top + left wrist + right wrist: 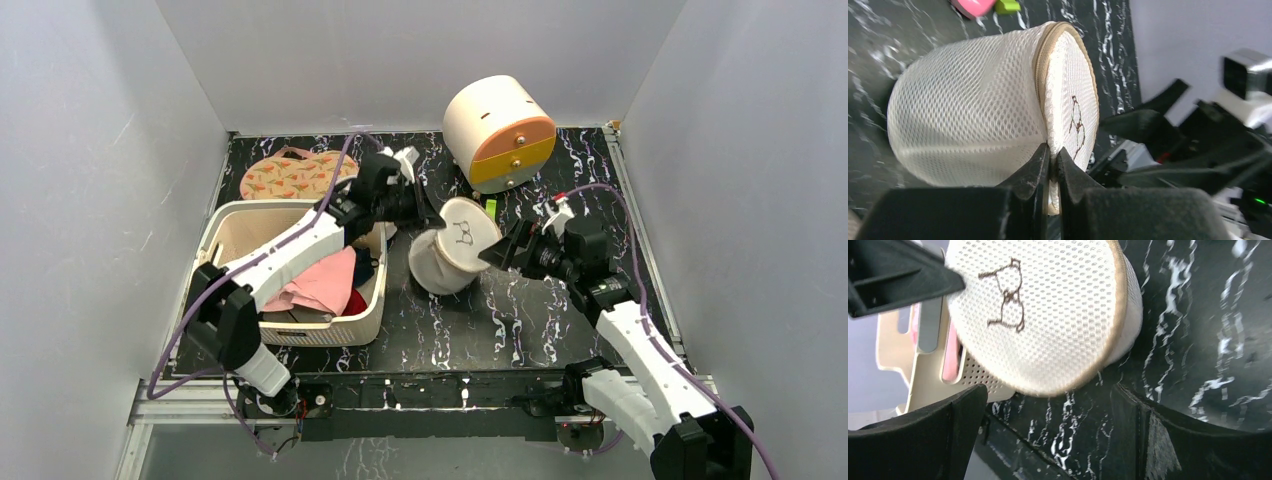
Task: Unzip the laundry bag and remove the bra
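From the top, the laundry bag (455, 250) is seen held at a tilt above the dark table (520, 310), betw. the left gripper (437, 216) and right gripper (497, 250). In the left wrist view, its zip rim (1040, 65) is pinched by the left fingers (1035, 167), pressed together. In the right wrist view, the right fingers (933, 430) are held wide apart, w/ nothing gripped.

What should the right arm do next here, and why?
Probably ease the right gripper forward onto the zip rim of the laundry bag and close there. Its jaws stand open just short of the bag's tilted round top, while the left gripper is shut on the rim, steadying it. The zip looks closed; its pull is not visible.
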You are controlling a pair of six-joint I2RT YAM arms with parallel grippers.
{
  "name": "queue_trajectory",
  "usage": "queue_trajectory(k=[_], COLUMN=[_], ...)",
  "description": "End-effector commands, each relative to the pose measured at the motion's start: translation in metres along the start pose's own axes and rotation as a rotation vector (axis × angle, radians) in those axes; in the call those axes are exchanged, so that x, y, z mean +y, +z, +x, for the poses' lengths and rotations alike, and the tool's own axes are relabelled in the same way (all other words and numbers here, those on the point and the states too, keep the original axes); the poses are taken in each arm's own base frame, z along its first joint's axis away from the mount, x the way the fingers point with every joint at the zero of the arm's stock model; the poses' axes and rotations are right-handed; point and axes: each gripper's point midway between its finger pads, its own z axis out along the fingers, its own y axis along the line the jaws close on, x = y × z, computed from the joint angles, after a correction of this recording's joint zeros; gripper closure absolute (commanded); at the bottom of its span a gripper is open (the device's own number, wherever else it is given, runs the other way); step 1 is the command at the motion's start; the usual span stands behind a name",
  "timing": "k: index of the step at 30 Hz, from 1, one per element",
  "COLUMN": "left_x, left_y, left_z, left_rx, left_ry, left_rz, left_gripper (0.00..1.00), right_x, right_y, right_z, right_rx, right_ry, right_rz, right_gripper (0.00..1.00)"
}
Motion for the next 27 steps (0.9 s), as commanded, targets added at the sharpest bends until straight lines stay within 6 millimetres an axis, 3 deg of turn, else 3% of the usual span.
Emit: queue_trajectory(k=[1,6,12,18,23,27], left_x=[-0.050,-0.054,-0.046,-0.032,-0.011,-0.013], left_y=[-0.016,-0.015,-0.015,-0.013,-0.019,-0.032], left_z=[-0.002,0.015,0.026,0.048,0.067,0.074], left_rx=[-0.142,-0.145,-0.156,-0.094,-0.058,-0.022], left_ry=[-0.108,-0.152,-0.201,-0.192,-0.155,-0.083], left_rz=[0.163,0.170,0.155,0.117,0.050,0.061], left_gripper=[1.00,1.00,1.00,1.00,1.00,0.80], right_x=[0.028,0.020,0.013,0.011,0.000,0.000], right_y=[0.007,0.009,0.008,0.012,0.019,0.022], right_z=[0.009,0.021,0.016,0.003,-0.007,-0.010], right_rx=[0.007,-0.014,-0.084,-0.113,-0.100,-0.063], right_ry=[0.099,0.201,0.264,0.272,0.228,0.175], right_rz=[-0.217,-0.230,-0.200,-0.176,-0.091,-0.092], right_gripper=[0.09,0.12,0.21,0.46,0.72,0.82])
